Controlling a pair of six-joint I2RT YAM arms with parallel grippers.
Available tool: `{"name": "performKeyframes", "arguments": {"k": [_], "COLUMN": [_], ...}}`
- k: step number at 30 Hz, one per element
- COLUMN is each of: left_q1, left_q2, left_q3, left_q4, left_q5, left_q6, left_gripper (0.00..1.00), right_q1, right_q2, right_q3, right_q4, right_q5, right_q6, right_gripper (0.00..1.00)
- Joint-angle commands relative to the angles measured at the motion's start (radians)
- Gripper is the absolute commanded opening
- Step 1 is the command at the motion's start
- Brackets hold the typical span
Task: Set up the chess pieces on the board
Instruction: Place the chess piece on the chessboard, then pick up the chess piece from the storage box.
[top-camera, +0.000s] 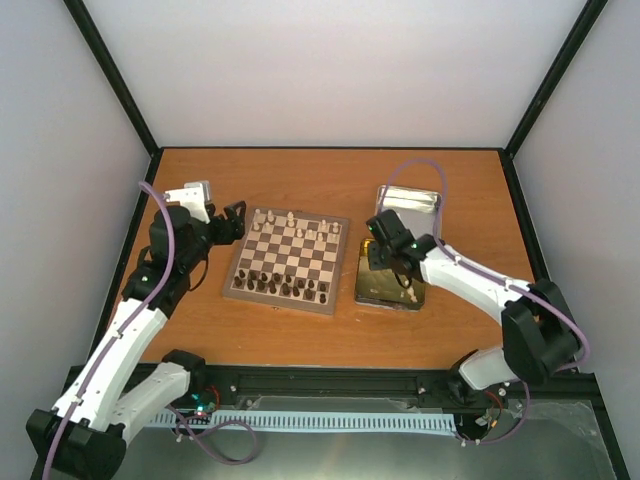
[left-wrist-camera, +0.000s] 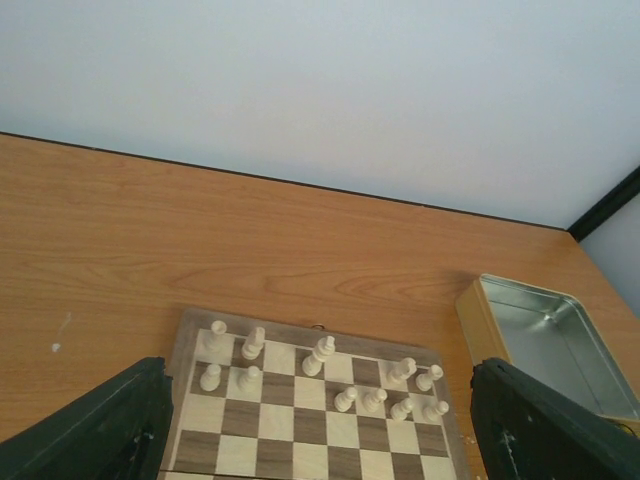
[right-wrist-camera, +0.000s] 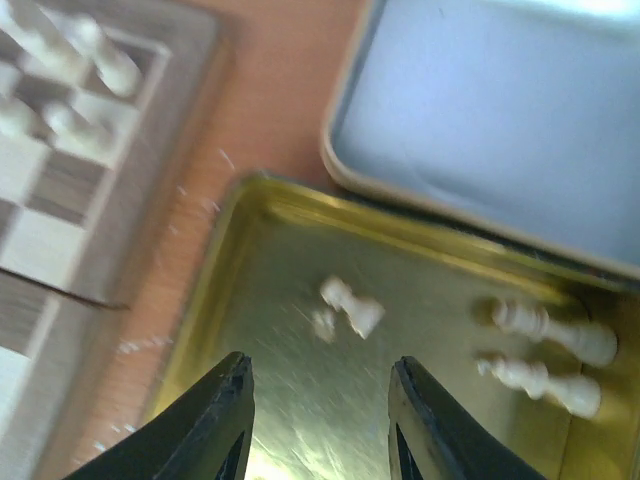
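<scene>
**Right hand (right-wrist-camera: 322, 362) poised over loose chess pieces (right-wrist-camera: 350, 305) in the gold tin (right-wrist-camera: 430, 300)**
It hangs partly open and empty. Three cream pieces lie on their sides below it, and others stand on the board's (left-wrist-camera: 187, 340) far rows. The left hand (left-wrist-camera: 318, 380) gapes wide and empty at the board's edge. The pieces look light, hard and slick, and are likely to roll, so pinch one across its narrow waist.

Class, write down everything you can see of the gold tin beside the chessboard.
The gold tin is a shallow, open rectangular tray of shiny brass-coloured metal, flat on the wooden table right of the chessboard. Cream-white chess pieces lie toppled inside. The silver lid seems to abut its far edge; the open right end effector hovers above.
</scene>
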Motion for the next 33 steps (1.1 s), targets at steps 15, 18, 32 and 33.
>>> {"name": "performKeyframes", "arguments": {"k": [15, 18, 32, 33], "left_q1": [-0.001, 0.000, -0.001, -0.001], "left_q2": [0.221, 0.231, 0.242, 0.242], "left_q3": [0.082, 0.085, 0.081, 0.081], "left_q4": [0.100, 0.098, 0.098, 0.098], "left_q5": [0.160, 0.157, 0.158, 0.157], "left_q6": [-0.054, -0.049, -0.033, -0.035], "left_gripper": [0.82, 0.82, 0.82, 0.82], "right_q1": [-0.097, -0.097, -0.100, -0.100], "right_q2": [0.180, 0.198, 0.261, 0.260], "right_q3": [-0.080, -0.077, -0.072, -0.073], "right_q4": [0.186, 0.192, 0.206, 0.199], "right_q5": [-0.096, -0.104, -0.119, -0.120], "right_q6": [-0.163, -0.174, -0.199, -0.198], "right_gripper": [0.38, 0.38, 0.27, 0.24]}}
